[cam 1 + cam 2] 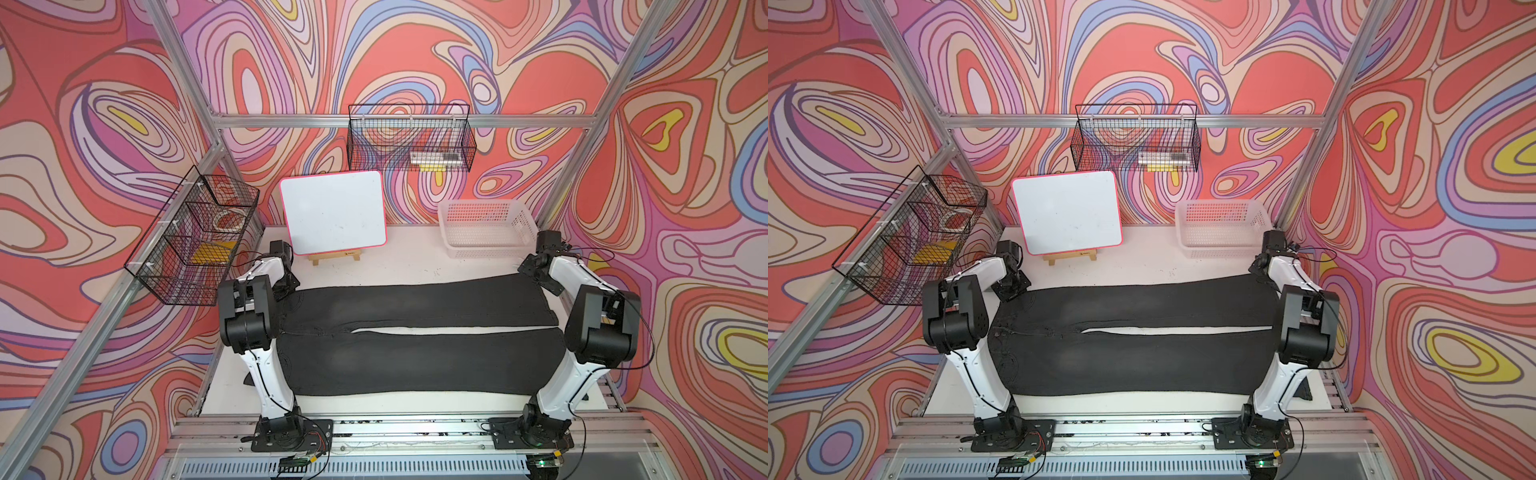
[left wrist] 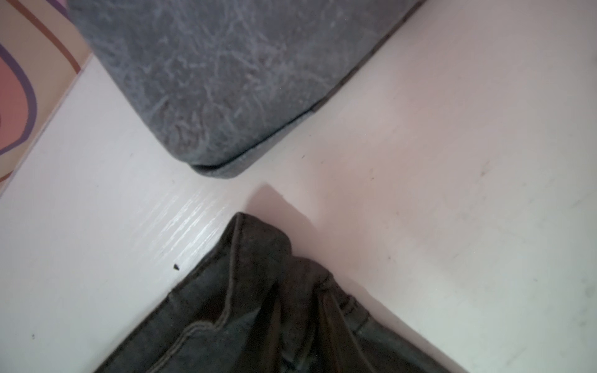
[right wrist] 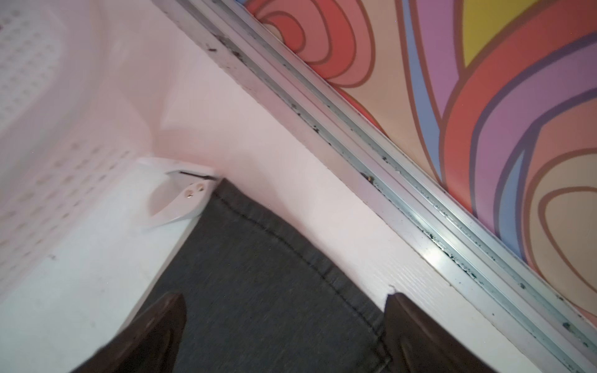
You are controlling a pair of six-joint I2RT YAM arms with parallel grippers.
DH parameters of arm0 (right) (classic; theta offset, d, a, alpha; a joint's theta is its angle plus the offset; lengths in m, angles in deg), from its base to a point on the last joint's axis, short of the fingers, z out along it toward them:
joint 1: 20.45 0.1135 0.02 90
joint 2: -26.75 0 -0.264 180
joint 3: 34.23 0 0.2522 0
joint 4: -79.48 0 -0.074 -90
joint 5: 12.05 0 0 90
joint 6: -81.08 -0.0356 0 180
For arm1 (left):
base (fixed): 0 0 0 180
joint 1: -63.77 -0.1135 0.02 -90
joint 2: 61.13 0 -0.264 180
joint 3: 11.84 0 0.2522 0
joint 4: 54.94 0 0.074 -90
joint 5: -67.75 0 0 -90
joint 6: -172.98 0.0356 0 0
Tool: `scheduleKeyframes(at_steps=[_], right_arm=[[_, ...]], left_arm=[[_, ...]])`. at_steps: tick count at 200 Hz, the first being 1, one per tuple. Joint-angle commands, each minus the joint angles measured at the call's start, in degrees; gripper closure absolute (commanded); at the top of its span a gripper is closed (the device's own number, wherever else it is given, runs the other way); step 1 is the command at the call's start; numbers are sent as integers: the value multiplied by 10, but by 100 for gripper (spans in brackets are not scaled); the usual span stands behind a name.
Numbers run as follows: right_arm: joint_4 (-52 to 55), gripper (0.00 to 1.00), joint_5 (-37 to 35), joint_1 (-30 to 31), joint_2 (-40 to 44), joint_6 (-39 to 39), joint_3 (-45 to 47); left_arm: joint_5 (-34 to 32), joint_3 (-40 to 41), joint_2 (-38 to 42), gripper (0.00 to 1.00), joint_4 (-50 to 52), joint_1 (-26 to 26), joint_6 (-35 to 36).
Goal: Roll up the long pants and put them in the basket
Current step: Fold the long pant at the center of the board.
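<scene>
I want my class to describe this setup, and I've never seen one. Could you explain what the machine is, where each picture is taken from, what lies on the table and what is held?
These are two white-and-black robot arms mounted at the near side of a white table, each ending in a two-fingered gripper. Two pictures look down from above; the other two come from a camera on each wrist. Charcoal-black denim long pants lie flat across the table, waist by the left arm, hems by the right. The left gripper seems shut on the far waistband corner, which bunches up in its wrist view; a grey felt pad lies close by. The right gripper is open over a hem, holding nothing. Behind stand a pink-edged whiteboard and a white plastic basket.
</scene>
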Motion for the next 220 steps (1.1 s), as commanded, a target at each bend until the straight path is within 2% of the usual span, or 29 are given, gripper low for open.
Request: scheduleKeyframes(at_steps=[1, 25, 75, 148, 175, 204, 220], right_arm=[[0, 5, 61, -13, -37, -42, -17], [1, 7, 96, -13, -79, -58, -48], [-40, 7, 101, -13, -91, -65, -64], [0, 10, 92, -13, -141, -29, -119], [-23, 21, 96, -13, -130, -34, -93], [-43, 40, 94, -13, -122, -43, -71], [-55, 45, 92, -12, -113, -46, -62]], left_arm=[[16, 24, 9, 85, 2, -5, 13], [12, 41, 17, 85, -12, -5, 24], [12, 63, 21, 85, -33, -5, 39], [17, 55, 9, 86, -36, -5, 42], [16, 55, 6, 87, -36, -5, 42], [16, 56, 7, 88, -36, -5, 42], [14, 56, 7, 87, -35, -5, 41]])
